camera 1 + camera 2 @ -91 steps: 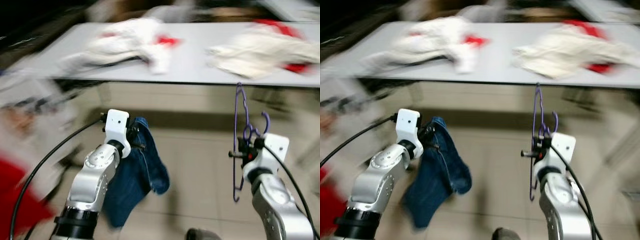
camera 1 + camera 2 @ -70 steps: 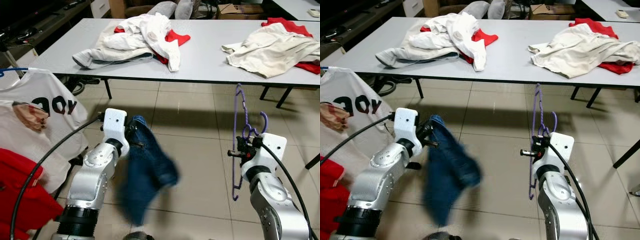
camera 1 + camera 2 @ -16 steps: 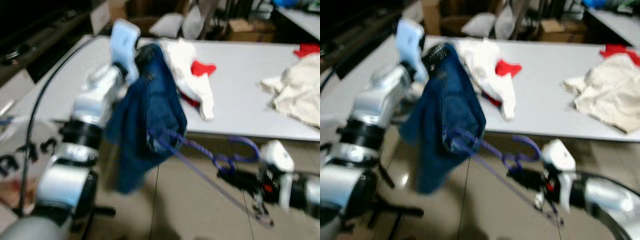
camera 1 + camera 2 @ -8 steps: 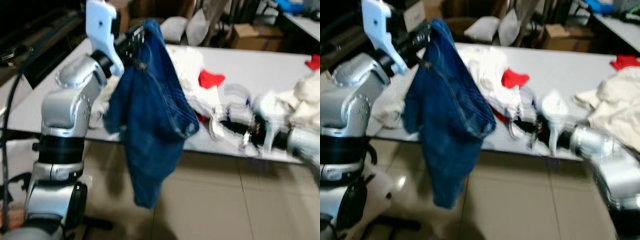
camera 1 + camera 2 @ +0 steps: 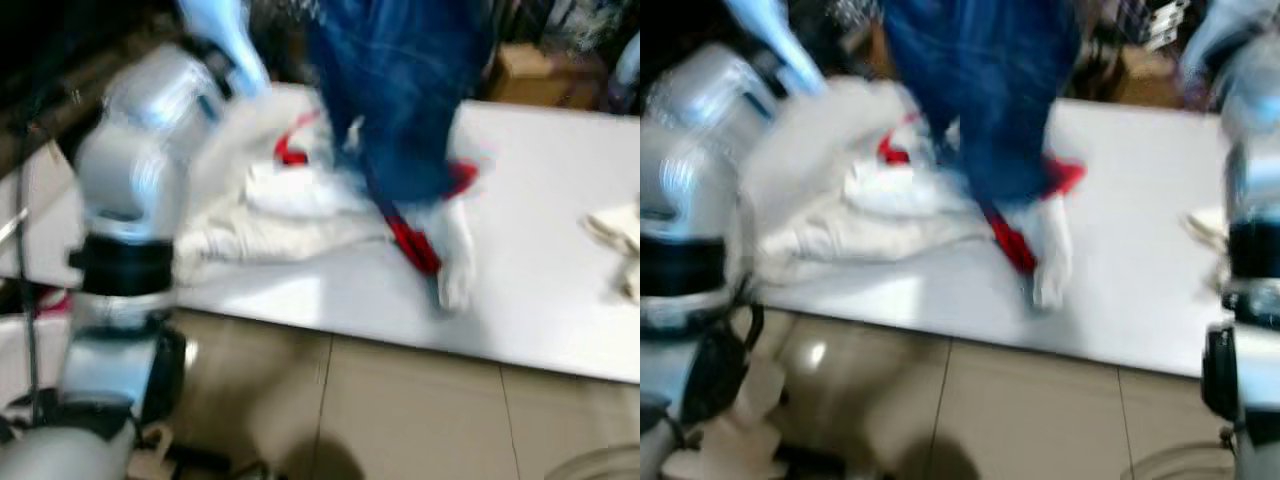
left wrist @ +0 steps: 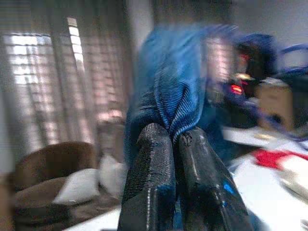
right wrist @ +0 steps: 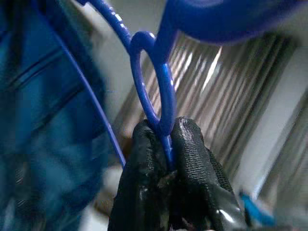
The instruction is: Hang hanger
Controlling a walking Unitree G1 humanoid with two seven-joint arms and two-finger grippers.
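Hanger pinched by right tool — jeans beside.

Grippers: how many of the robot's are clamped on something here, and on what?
2. The left gripper pinches the blue denim garment; the right gripper pinches the blue hanger, which is beside that denim.

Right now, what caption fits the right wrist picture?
Right gripper pinching a blue hanger beside blue denim.

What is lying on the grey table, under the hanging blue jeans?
On the grey table lies a pile of white and red clothes. The blue jeans cover its back part, so what lies there cannot be seen.
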